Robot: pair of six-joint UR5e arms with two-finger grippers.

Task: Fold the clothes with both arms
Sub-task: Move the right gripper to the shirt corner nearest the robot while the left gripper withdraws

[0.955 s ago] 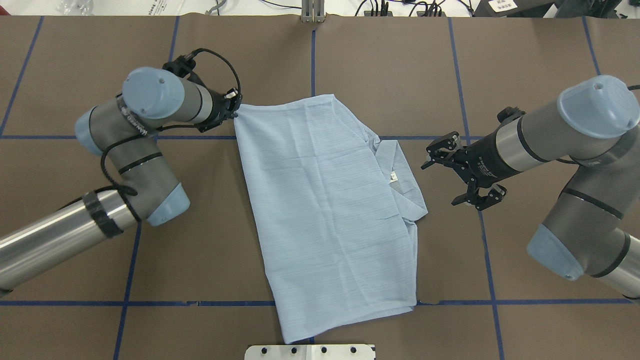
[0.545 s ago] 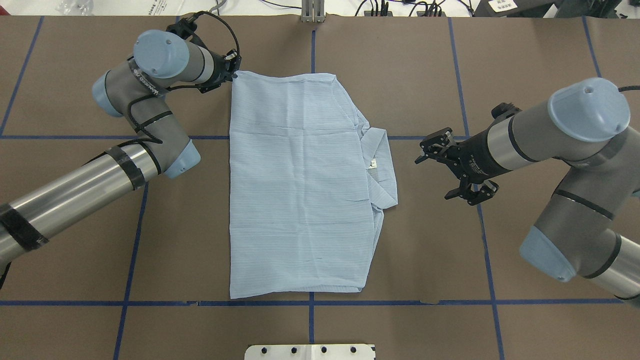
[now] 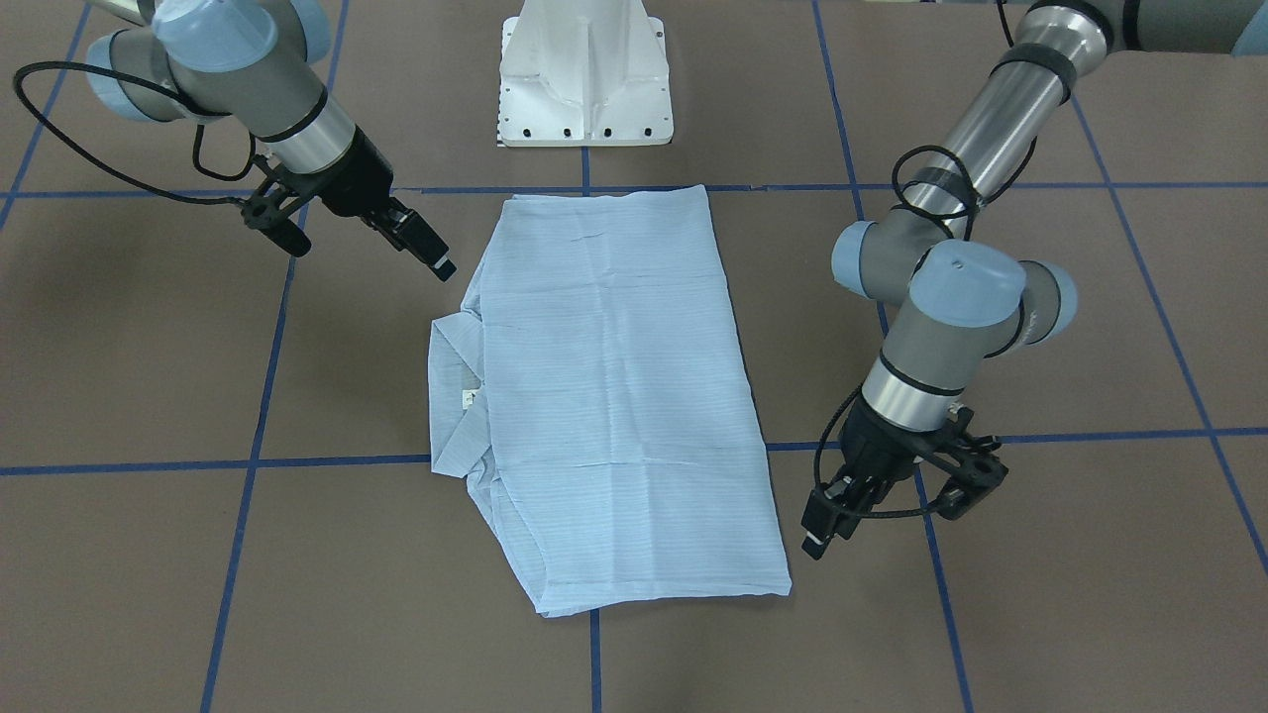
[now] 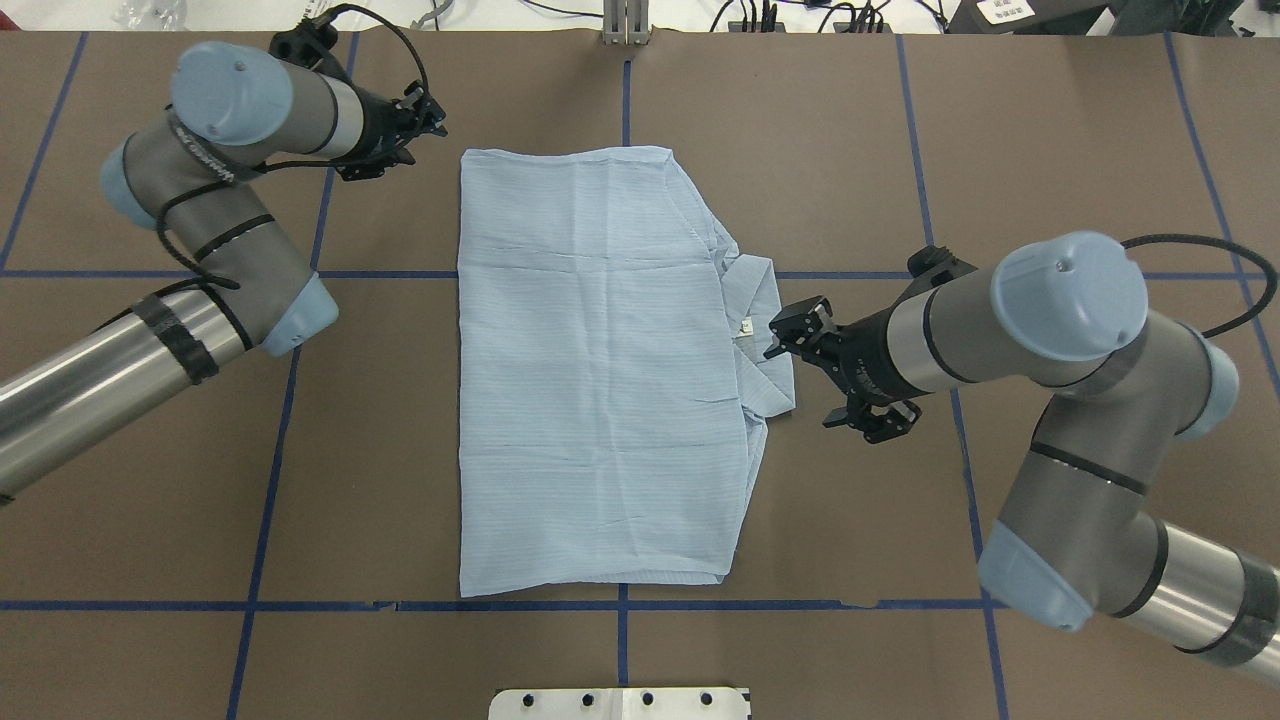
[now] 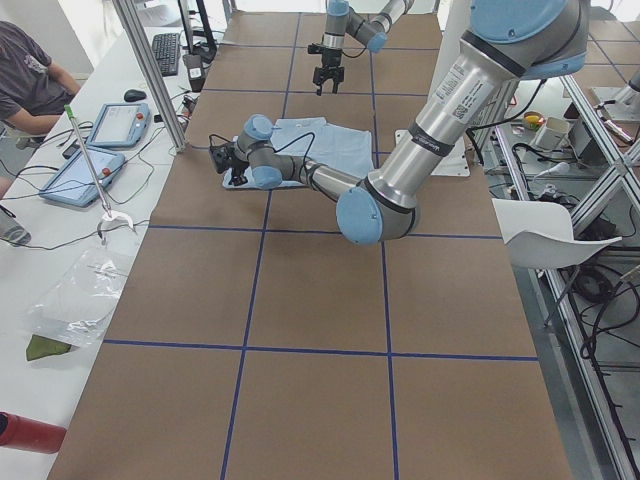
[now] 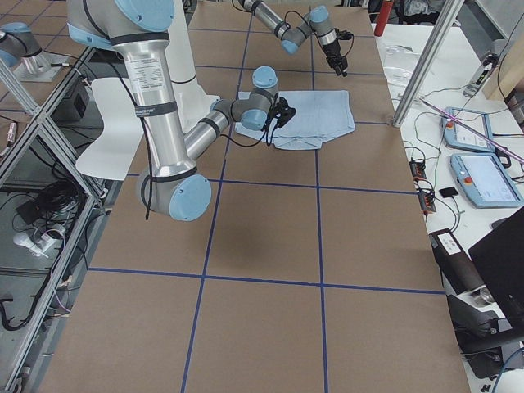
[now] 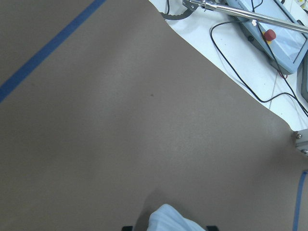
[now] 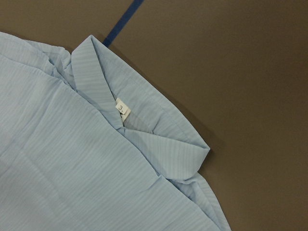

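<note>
At the table (image 4: pixel 1000 130) centre, leaving the shirt (image 4: pixel 600 370) squared flat. Pulling the left gripper (image 4: pixel 418 130) off its 11 o'clock corner, jaws now spread. Bringing the right gripper (image 4: pixel 800 388), wide open, toward the collar (image 4: pixel 768 345) at 3 o'clock, probably starting the next fold.

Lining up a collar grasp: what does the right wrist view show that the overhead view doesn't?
Only the right wrist view: the printed mark on the collar label. Only the overhead: the whole folded shirt, the right gripper with jaws open beside the collar, the left gripper off the shirt's far corner. Both: the collar, brown table, blue tape line.
</note>
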